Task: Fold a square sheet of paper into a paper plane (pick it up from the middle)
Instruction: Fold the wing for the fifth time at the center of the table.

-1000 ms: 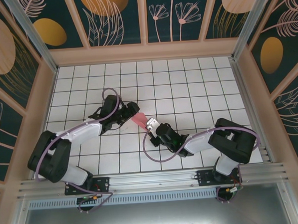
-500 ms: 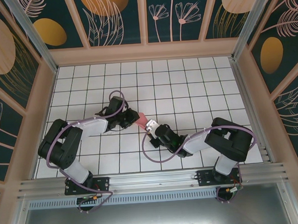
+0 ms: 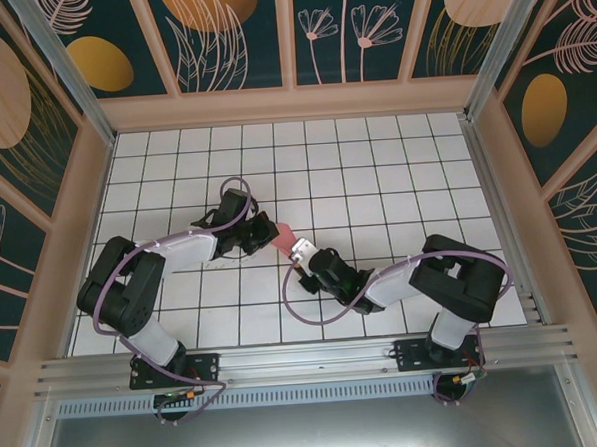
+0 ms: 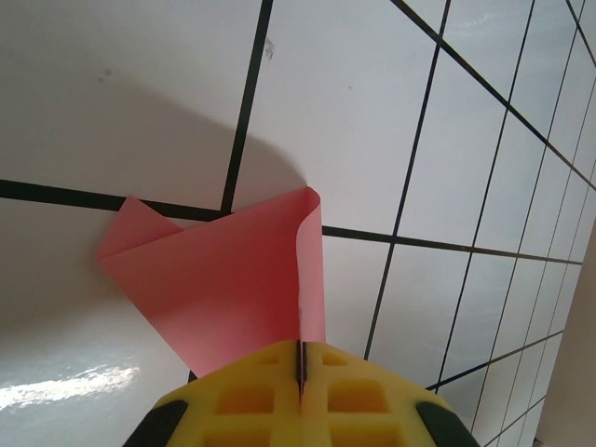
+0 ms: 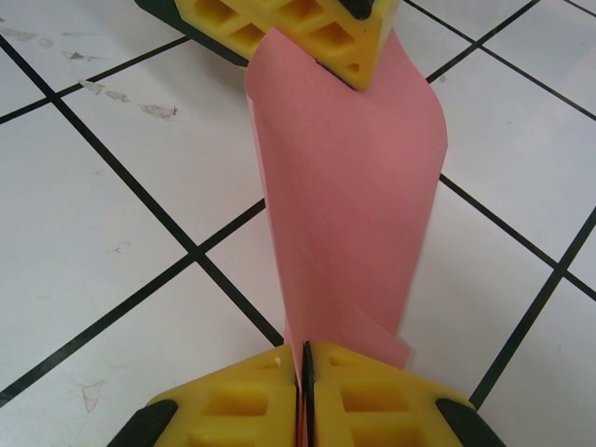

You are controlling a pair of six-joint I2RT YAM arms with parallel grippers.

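Salmon-pink square sheet of paper [image 3: 280,240], curled and partly folded, is held over the middle of the white grid table [image 3: 375,159]. It is pinched at left by the closed left gripper [image 3: 263,234] and at right by the closed right gripper [image 3: 298,252].

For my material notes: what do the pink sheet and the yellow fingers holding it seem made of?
Pink sheet: thin matte paper, probably; it curls softly and shows a fold. Yellow fingers: likely moulded plastic or rubber, dull sheen, with square pockets.
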